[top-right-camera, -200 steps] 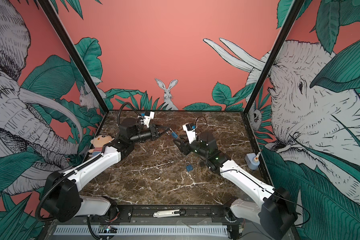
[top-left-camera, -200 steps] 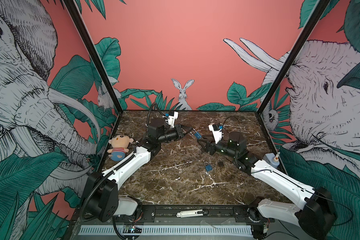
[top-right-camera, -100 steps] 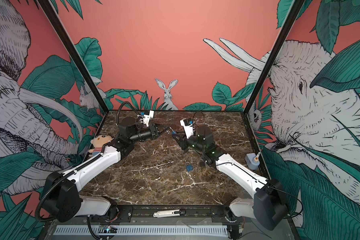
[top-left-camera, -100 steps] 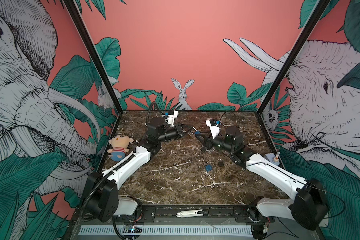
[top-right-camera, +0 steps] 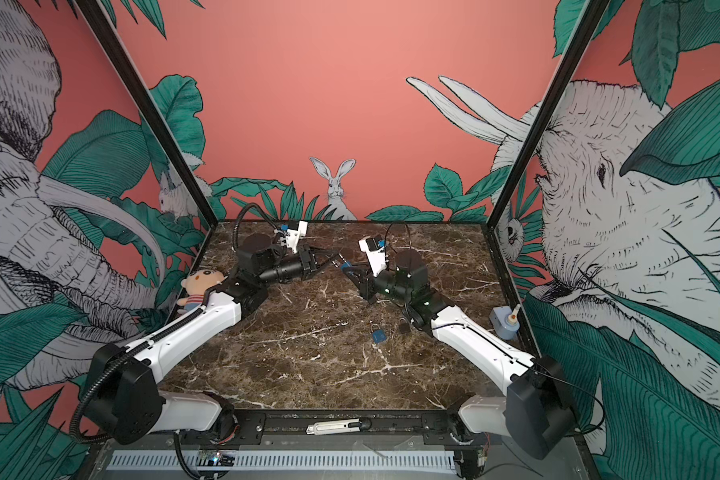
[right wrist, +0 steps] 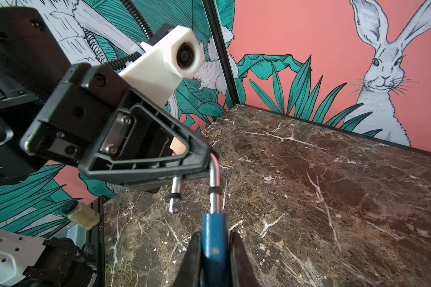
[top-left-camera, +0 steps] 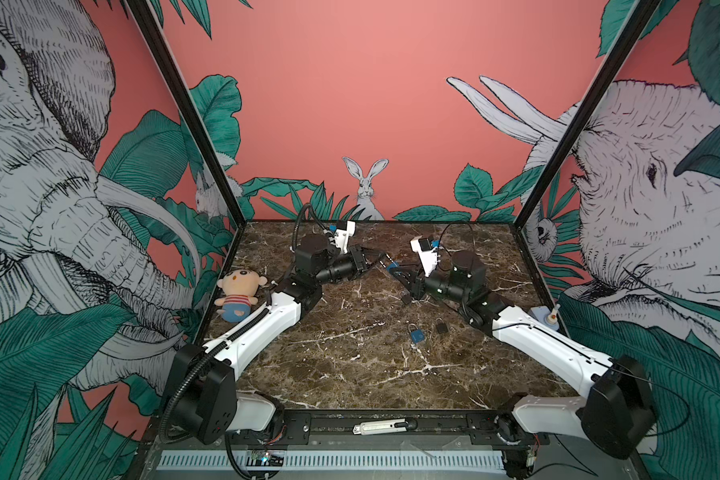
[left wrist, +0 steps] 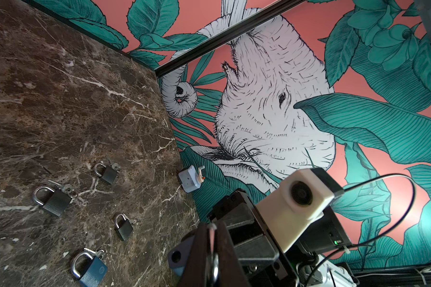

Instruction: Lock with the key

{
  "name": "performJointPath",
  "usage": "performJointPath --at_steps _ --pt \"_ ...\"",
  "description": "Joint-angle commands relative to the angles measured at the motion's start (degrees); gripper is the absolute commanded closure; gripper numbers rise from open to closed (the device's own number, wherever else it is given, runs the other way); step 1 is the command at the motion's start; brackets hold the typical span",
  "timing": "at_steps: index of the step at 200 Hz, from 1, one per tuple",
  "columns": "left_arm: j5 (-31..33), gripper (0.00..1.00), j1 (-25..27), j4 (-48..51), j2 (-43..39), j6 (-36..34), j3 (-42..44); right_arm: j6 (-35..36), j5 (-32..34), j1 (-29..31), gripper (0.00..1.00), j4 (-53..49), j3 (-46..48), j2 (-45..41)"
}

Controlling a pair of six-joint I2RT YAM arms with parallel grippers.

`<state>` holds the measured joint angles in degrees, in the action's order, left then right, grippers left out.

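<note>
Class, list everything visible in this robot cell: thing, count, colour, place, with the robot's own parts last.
Table: one, brown marble, centre.
Dark padlocks: three, dark grey, on the table.
Loose blue padlock: one, blue, on the table beside them.
Held padlock: one, blue, shackle open, raised between both tools.
Keys: count unclear, silver, by the loose padlocks.
Plush doll: one, beige, left table edge.
Switch box: one, pale blue, right table edge.
Utility knife: one, grey, front rail.
Left tool: one, black, shut on the shackle.
Right tool: one, black, shut on its body.
</note>
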<state>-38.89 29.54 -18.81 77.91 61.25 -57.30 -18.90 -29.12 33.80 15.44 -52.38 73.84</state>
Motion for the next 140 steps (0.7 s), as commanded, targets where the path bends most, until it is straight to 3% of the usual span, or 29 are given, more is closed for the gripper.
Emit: performJointPath --at_steps 1,5,13,23,44,82,108,140 --pt "0.2 1.00 0.3 4.9 -3.3 -7.0 -3.3 -3.2 -3.2 -1.2 1.00 -0.7 -3.2 -0.4" --pt "0.2 0.93 0.2 6.4 -3.4 -8.3 -3.5 -3.5 -4.0 -1.3 1.00 -1.9 -3.8 -0.3" --pt "0.5 0.67 0.1 9.2 -3.8 -10.6 -4.0 -3.8 -5.3 -1.4 1.00 -4.5 -5.1 -0.1" --pt "0.9 0.59 -0.1 11.5 -4.4 -13.1 -4.2 -3.9 -6.6 -1.5 1.00 -7.8 -6.7 0.0" --pt "0.8 0.54 -1.7 15.4 -5.6 -16.4 -4.2 -4.8 -10.3 -2.3 1.00 -12.2 -8.3 0.0" --pt "-2.1 0.53 -5.9 21.7 -7.2 -21.7 -4.3 -5.7 -14.2 -3.0 1.00 -16.2 -8.5 -0.6" --pt "-4.4 0.55 -6.1 26.2 -8.0 -26.8 -4.9 -8.8 -19.0 -3.1 1.00 -13.6 -7.2 -0.3" --pt "-7.4 0.56 -6.1 25.2 -10.3 -27.8 -2.4 -13.8 -22.3 -3.1 1.00 -8.6 -5.4 0.3"
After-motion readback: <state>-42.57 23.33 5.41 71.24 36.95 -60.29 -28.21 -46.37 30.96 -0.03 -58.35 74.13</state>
